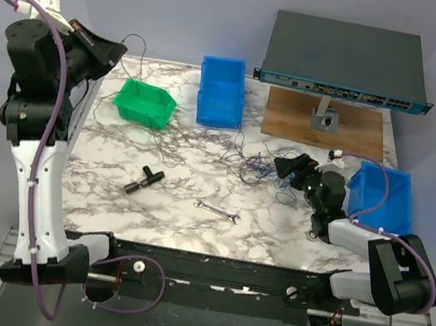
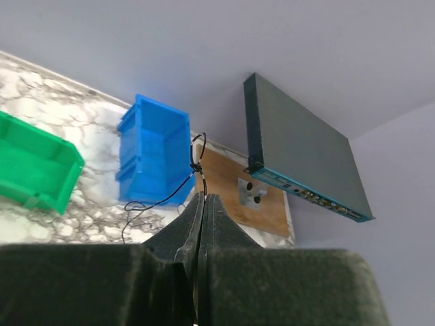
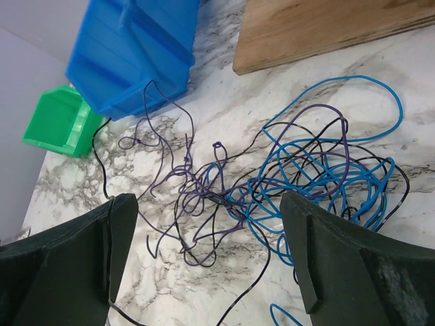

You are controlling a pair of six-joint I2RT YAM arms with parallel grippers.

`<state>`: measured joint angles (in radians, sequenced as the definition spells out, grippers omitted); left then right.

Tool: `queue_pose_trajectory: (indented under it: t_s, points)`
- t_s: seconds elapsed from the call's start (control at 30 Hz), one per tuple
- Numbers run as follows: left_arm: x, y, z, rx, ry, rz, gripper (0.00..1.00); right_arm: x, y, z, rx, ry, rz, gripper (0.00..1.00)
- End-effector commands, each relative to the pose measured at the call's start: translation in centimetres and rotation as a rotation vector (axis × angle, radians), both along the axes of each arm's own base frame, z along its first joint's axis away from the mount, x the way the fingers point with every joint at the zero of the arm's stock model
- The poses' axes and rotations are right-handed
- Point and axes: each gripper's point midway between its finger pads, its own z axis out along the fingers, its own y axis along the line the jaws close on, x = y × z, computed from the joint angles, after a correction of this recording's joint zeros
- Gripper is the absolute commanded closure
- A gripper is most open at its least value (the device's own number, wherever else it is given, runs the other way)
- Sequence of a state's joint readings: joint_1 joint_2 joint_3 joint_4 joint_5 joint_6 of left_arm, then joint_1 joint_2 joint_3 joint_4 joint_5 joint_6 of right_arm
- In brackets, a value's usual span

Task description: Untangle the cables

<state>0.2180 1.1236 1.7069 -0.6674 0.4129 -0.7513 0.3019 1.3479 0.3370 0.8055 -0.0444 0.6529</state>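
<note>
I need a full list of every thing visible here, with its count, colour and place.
cables: several, blue, black and purple, tangled right of centre
black cable: one, black, held high at rear left
blue bins: two, blue, one rear centre, one at the right edge
green bin: one, green, rear left
wooden board: one, brown, rear right
network switch: one, dark grey, above the wooden board
wrench: one, silver, front centre
T-shaped fitting: one, black, front left
table: one, white marble, holding the items
left tool: one, black, shut on the black cable
right tool: one, black, open over the cables
</note>
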Motion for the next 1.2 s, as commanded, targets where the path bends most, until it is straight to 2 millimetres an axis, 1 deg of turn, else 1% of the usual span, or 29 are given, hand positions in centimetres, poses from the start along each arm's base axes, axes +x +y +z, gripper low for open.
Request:
queue_pose_trajectory:
  t_s: [0.0,0.1,0.17,0.3,0.33,0.37,0.4,0.43,0.47,0.53,0.57,0.6,0.63,0.7,0.8,0.9,0.97,1.1,1.17]
  points:
    - [3.2,-2.7,0.5,-0.096,0.008,-0.124,1.00,-0.3,0.4,1.1,-0.004,-0.055,0.030,0.05]
    - [5.1,-4.4,0.9,-0.121,0.015,-0.179,1.00,-0.3,0.3,1.3,-0.006,-0.061,0.027,0.05]
    - [6.0,-5.4,1.5,-0.136,0.014,-0.206,1.00,-0.3,0.3,1.3,-0.006,-0.063,0.026,0.05]
    - [7.9,-7.2,3.2,-0.156,-0.007,-0.238,1.00,-0.4,0.3,1.4,-0.002,-0.066,0.027,0.05]
    - [8.6,-7.5,3.5,-0.164,-0.010,-0.245,1.00,-0.3,0.3,1.4,-0.004,-0.067,0.026,0.05]
    - [9.1,-7.6,4.2,-0.172,-0.024,-0.245,1.00,-0.3,0.3,1.4,-0.005,-0.066,0.027,0.05]
    - [9.8,-8.5,4.5,-0.180,-0.027,-0.269,1.00,-0.3,0.3,1.4,-0.003,-0.065,0.027,0.05]
    - [10.3,-9.2,5.2,-0.188,-0.038,-0.283,1.00,-0.3,0.3,1.3,-0.005,-0.063,0.027,0.05]
    - [11.3,-9.5,5.3,-0.199,-0.038,-0.288,1.00,-0.3,0.4,1.3,-0.004,-0.062,0.028,0.05]
    - [12.7,-10.1,6.6,-0.234,-0.063,-0.313,1.00,-0.2,0.3,1.3,-0.004,-0.061,0.024,0.05]
    - [13.9,-10.4,6.6,-0.250,-0.066,-0.325,1.00,-0.2,0.3,1.2,-0.005,-0.060,0.023,0.05]
    - [14.5,-10.7,7.1,-0.267,-0.084,-0.337,1.00,-0.2,0.3,1.2,-0.006,-0.060,0.023,0.05]
    - [15.5,-11.0,7.1,-0.282,-0.092,-0.345,1.00,-0.2,0.3,1.2,-0.006,-0.059,0.021,0.05]
    - [16.8,-11.7,7.5,-0.313,-0.120,-0.373,1.00,-0.2,0.3,1.2,-0.005,-0.061,0.022,0.05]
    - [17.9,-12.6,7.7,-0.330,-0.144,-0.393,1.00,-0.2,0.2,1.2,-0.006,-0.058,0.018,0.05]
    - [19.1,-13.0,7.1,-0.301,-0.170,-0.352,1.00,-0.2,0.3,1.1,-0.004,-0.058,0.023,0.05]
    - [20.3,-13.4,5.9,-0.307,-0.172,-0.353,1.00,-0.1,0.4,1.2,-0.001,-0.059,0.025,0.05]
    - [23.5,-14.4,1.9,-0.291,-0.107,-0.354,1.00,-0.2,0.3,1.2,0.000,-0.061,0.023,0.05]
    - [25.0,-14.6,-0.7,-0.276,-0.058,-0.335,1.00,-0.2,0.3,1.3,-0.001,-0.064,0.021,0.05]
